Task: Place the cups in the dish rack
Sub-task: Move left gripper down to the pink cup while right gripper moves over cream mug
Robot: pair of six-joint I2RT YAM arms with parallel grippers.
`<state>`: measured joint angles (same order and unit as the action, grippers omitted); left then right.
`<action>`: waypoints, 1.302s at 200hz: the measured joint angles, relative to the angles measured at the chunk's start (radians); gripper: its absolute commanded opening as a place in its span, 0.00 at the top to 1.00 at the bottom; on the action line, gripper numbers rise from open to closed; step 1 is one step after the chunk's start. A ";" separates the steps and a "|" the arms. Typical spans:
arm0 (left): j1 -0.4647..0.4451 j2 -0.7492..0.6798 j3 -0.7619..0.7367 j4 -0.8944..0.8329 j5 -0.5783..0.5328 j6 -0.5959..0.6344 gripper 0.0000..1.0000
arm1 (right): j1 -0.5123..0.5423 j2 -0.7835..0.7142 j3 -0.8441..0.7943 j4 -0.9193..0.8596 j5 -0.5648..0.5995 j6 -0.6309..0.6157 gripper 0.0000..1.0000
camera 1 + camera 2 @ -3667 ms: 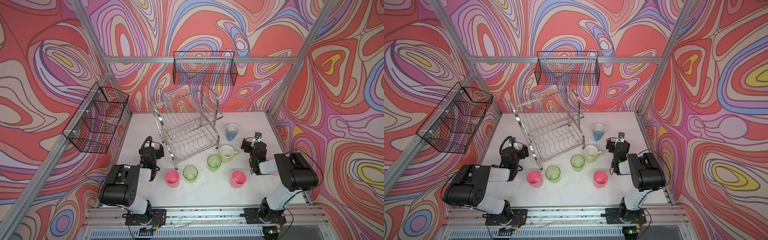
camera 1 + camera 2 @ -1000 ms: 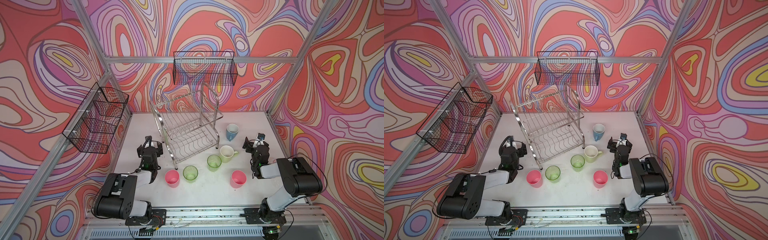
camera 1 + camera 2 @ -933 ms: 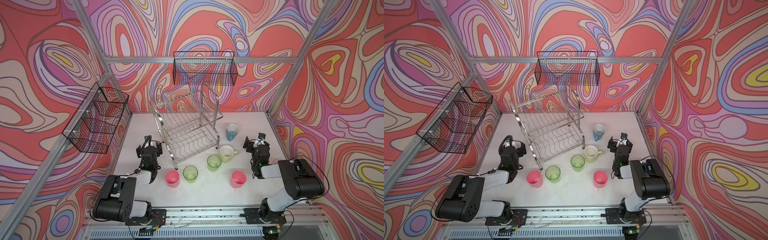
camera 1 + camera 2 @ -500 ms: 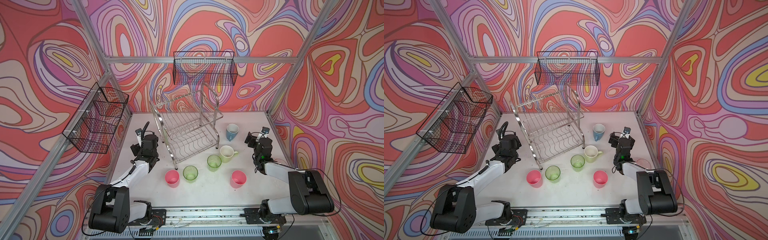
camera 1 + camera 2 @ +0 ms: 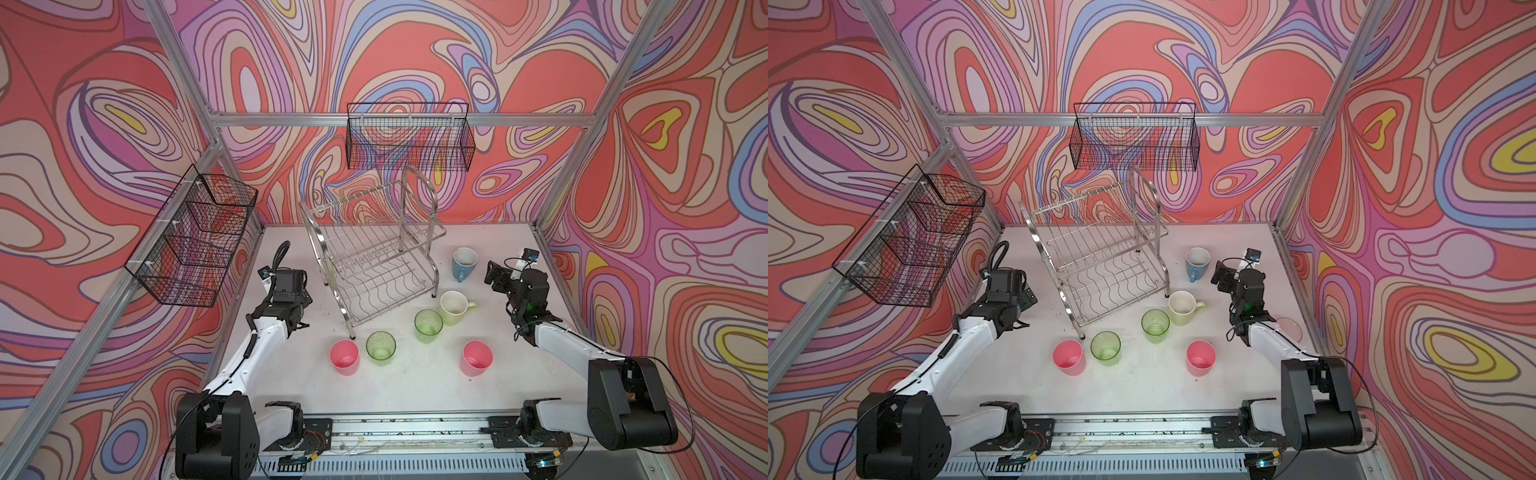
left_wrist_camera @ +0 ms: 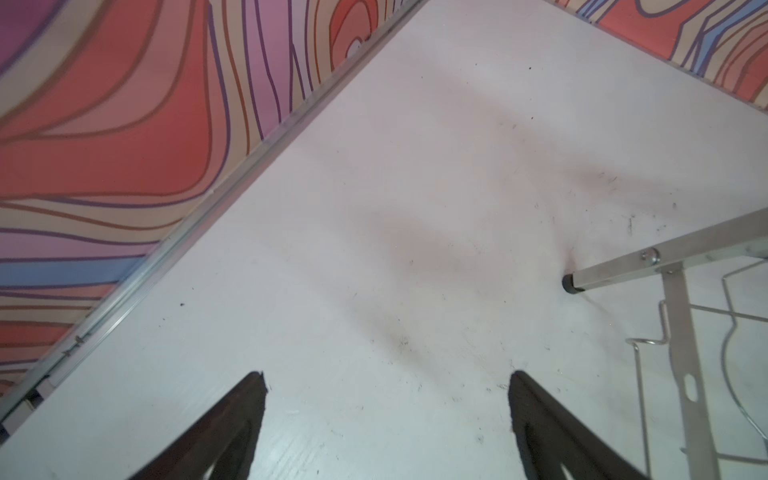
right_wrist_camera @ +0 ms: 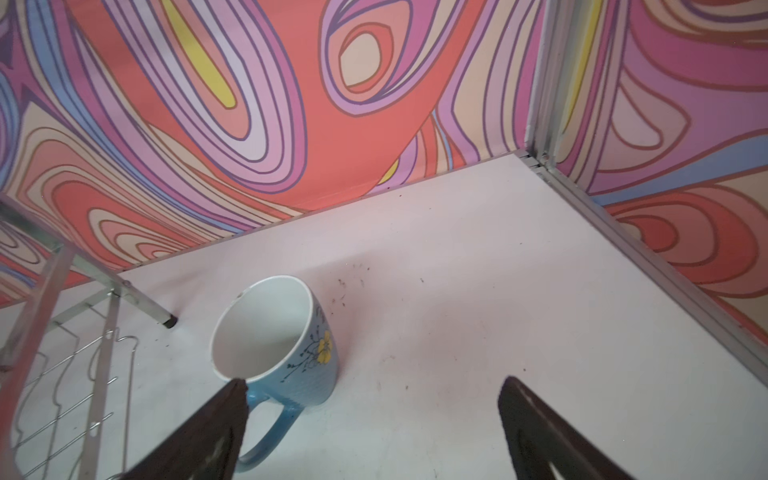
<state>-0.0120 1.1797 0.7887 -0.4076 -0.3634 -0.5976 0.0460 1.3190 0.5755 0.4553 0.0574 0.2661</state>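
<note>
While the shiny silver two-tier wire dish rack (image 5: 374, 266) stands empty, all cups (image 5: 344, 356) wait on the white tabletop (image 6: 415, 208)!
Left pincer (image 6: 386, 378) spread wide, touching nothing, rack leg (image 6: 573, 286) off to its side; right pincer (image 7: 374, 382) spread, empty, blue white-lined mug (image 7: 270, 345) just ahead, not yet touched.

I count two opaque pink tumblers (image 5: 344, 357) (image 5: 477, 358), two clear green cups (image 5: 380, 348) (image 5: 428, 326), one clear pinkish cup (image 5: 1292, 328) that is partly hidden, one pale-green mug (image 5: 454, 307) and one blue mug (image 5: 464, 263) lined white. That makes seven cups in all. There is one silver two-tier dish rack (image 5: 376, 259). Two black wire baskets (image 5: 195, 245) (image 5: 409, 137) hang on the walls. Of my own I count two: my left gripper (image 6: 386, 382) and my right gripper (image 7: 374, 384).
</note>
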 measured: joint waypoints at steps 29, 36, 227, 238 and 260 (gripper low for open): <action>0.083 -0.041 0.004 -0.047 0.202 -0.016 0.08 | 0.003 -0.008 0.001 -0.025 -0.101 0.043 0.03; 0.095 -0.045 0.005 -0.055 0.257 -0.018 0.08 | 0.004 -0.010 0.001 -0.032 -0.123 0.051 0.03; 0.137 -0.210 0.002 -0.389 0.726 -0.014 0.20 | 0.114 -0.081 0.217 -0.541 -0.175 0.095 0.12; 0.137 -0.211 0.002 -0.418 0.728 -0.021 0.21 | 0.115 -0.081 0.221 -0.569 -0.162 0.098 0.13; 0.137 -0.222 0.005 -0.462 0.734 -0.036 0.25 | 0.117 -0.081 0.224 -0.630 -0.147 0.103 0.15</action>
<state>0.1246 0.9573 0.7940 -0.8692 0.3710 -0.6334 0.1631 1.2377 0.7998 -0.1749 -0.0895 0.3691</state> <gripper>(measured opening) 0.777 0.865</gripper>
